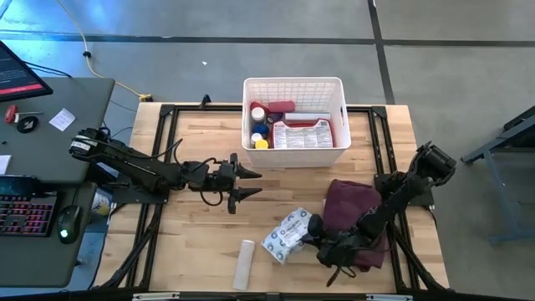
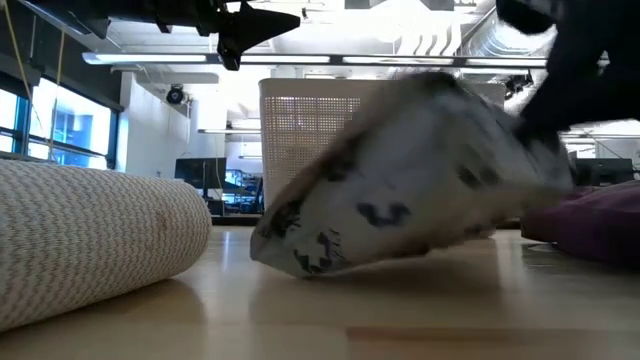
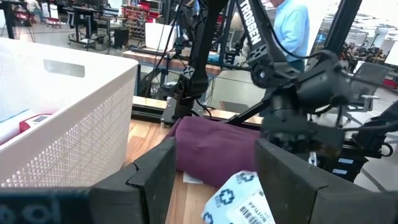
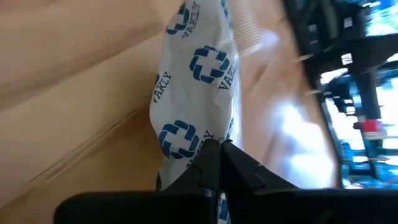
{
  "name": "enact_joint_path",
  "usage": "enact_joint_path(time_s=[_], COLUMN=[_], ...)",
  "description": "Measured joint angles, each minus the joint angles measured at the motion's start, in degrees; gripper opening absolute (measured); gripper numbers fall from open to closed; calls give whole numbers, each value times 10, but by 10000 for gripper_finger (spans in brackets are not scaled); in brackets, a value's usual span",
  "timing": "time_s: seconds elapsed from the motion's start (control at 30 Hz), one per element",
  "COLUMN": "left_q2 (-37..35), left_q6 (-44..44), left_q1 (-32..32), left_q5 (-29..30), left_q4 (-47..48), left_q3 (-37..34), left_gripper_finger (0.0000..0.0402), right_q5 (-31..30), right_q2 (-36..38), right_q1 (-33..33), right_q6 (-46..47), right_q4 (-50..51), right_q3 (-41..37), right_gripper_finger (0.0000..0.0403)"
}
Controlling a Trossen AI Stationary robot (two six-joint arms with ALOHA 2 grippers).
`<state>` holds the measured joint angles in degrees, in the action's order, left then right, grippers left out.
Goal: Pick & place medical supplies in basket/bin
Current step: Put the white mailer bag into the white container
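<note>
Lying at about five o'clock on the table (image 1: 201, 242), the grey-white packet (image 1: 287, 235) printed with blue crosses is pinched at its edge by the right gripper (image 1: 316, 237), fingers closed on it. Just beside it at three o'clock sits the maroon cloth (image 1: 355, 209); at eight o'clock, the white roll (image 1: 244, 262). The basket (image 1: 294, 90) stands at twelve o'clock, holding supplies. The left gripper (image 1: 248, 184) hovers at centre, fingers parted, holding nothing.

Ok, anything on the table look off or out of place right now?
One thing: the maroon cloth lies folded near the right arm, beside the packet that the right gripper has pinched at one end, so that end tilts off the table. The white roll lies on its side. Nothing is spilled or damaged.
</note>
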<state>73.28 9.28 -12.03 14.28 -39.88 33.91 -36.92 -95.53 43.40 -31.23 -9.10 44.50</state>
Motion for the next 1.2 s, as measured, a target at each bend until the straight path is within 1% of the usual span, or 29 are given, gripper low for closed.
enact_joint_path(time_s=[0.1,0.2,0.27,0.37,0.5,0.53,0.6,0.77,0.83,0.9,1.0,1.07,1.2], left_q2=[0,0,0,0,-22,-31,-52,-86,-86,-86,-86,-86,-86], left_q6=[0,0,0,-2,-60,-74,-88,-90,-90,-90,-90,-90,-89], left_q1=[0,0,0,0,0,0,0,0,0,0,0,0,0], left_q5=[0,0,-2,-15,-35,-40,-48,-48,-47,-47,-47,-47,-46], left_q4=[0,0,-2,-20,-94,-103,-88,-8,4,7,2,2,-6], left_q3=[0,0,0,0,4,9,11,11,11,11,11,11,11], left_gripper_finger=[246,246,246,246,246,246,246,246,246,246,246,246,246], right_q5=[-25,-49,-65,-113,-187,-204,-235,-267,-266,-240,-184,-133,-38], right_q2=[1,6,13,27,62,73,97,162,187,211,238,249,251], right_q1=[1,2,2,-2,-23,-29,-44,-103,-144,-193,-272,-327,-435], right_q6=[-23,-38,-39,-27,2,1,-10,-55,-67,-71,-76,-85,-89], right_q4=[18,66,118,210,327,340,347,344,340,340,343,354,385], right_q3=[35,80,115,165,222,232,251,281,284,284,284,284,284], right_gripper_finger=[1,1,1,0,0,0,0,0,0,0,0,0,0])
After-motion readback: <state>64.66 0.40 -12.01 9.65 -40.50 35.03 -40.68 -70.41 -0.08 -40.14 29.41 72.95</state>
